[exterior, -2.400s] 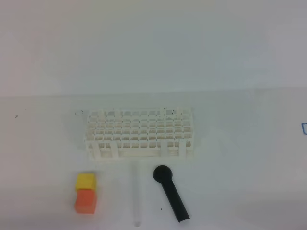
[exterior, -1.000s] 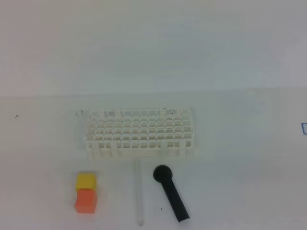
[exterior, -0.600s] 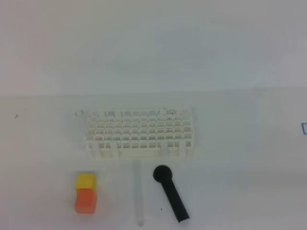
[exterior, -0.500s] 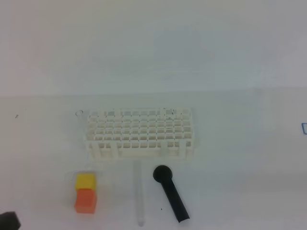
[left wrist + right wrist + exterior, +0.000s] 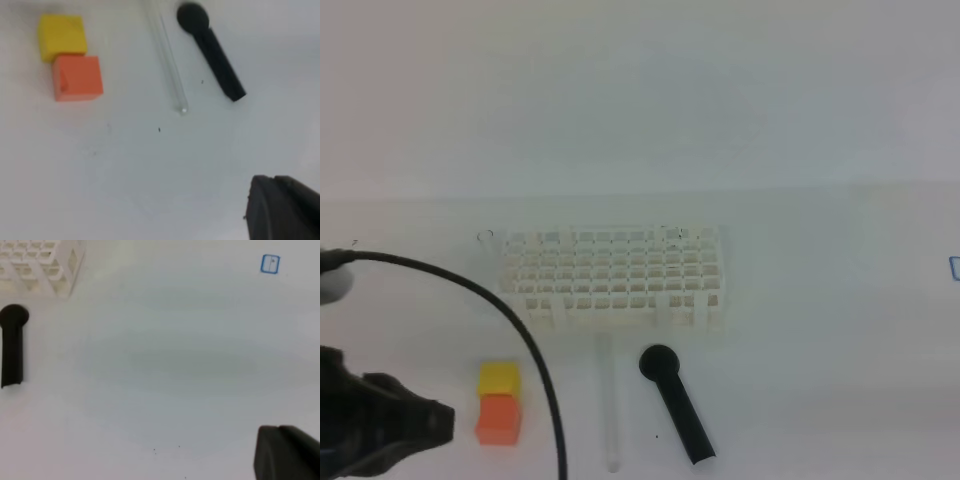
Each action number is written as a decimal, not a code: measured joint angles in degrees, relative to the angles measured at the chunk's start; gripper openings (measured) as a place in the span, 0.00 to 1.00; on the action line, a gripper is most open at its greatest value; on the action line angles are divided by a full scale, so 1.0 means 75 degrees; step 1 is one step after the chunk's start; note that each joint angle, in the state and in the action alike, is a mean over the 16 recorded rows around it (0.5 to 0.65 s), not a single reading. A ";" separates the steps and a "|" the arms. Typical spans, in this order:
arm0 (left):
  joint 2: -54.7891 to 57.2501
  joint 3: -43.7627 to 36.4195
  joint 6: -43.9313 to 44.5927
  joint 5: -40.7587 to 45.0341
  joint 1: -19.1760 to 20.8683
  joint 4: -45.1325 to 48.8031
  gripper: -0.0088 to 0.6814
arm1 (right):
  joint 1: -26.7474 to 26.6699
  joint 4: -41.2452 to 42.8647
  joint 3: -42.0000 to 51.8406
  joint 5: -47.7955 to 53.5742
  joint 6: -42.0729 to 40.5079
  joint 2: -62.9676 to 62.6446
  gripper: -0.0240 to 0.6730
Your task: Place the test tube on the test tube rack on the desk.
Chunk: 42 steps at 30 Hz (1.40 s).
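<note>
**Left gripper at the desk's edge, tube lying flat**

The left gripper (image 5: 420,425) is a dark, matte, blocky shape at the lower left of the overhead view, with a black cable (image 5: 510,310) arching over it. Its jaws are pressed together and grip nothing. In its own wrist view only a dark corner of it (image 5: 282,210) shows at the lower right. The right gripper (image 5: 287,452) shows only as a similar dark corner in its wrist view, also closed and empty.

The test tube (image 5: 609,405) lies flat on the desk (image 5: 820,330), a thin, clear, glassy cylinder that nearly vanishes against the white surface. It lies just in front of the test tube rack (image 5: 615,278), between the blocks and the scoop. In the left wrist view the tube (image 5: 169,60) runs at a slant, one end near a small dark speck.

The rack is a white plastic lattice of small square holes on short legs, standing upright.

A black scoop (image 5: 675,400) with a round head and straight handle lies right of the tube, apart from it. To the left, a yellow block (image 5: 499,379) touches an orange block (image 5: 499,419); both are matte cubes.
</note>
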<state>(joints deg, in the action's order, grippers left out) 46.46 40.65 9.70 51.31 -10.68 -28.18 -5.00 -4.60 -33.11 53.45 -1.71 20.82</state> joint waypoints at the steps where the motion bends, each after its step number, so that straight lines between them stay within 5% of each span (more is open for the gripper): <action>1: 0.0283 0.0110 -0.0016 0.0048 -0.0159 0.0055 0.01 | 0.0000 0.0033 0.0000 0.0036 0.0002 0.0022 0.03; 7: 0.1710 0.0539 -0.0751 -0.0258 -0.1589 0.0815 0.01 | 0.0000 0.0475 0.0000 0.0293 0.0015 0.0345 0.06; 18: 0.3686 0.0848 -0.4673 -0.2029 -0.4099 0.3754 0.13 | 0.0000 0.1450 0.0000 0.0836 0.0080 0.1276 0.28; 24: 0.4845 0.1169 -0.6076 -0.2403 -0.4439 0.4688 0.34 | 0.0000 0.1552 0.0000 0.0956 0.0112 0.1463 0.38; 31: 0.6160 0.1695 -0.6263 -0.2565 -0.4451 0.4613 0.56 | 0.0000 0.1546 0.0000 0.0977 0.0128 0.1470 0.41; 42: 0.7480 0.2149 -0.6187 -0.2590 -0.4451 0.4554 0.62 | 0.0000 0.1543 0.0000 0.0979 0.0141 0.1470 0.41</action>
<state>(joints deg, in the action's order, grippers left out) 102.56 56.77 -36.71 31.89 -44.06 5.97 -5.00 6.96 -33.11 60.80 -0.65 31.85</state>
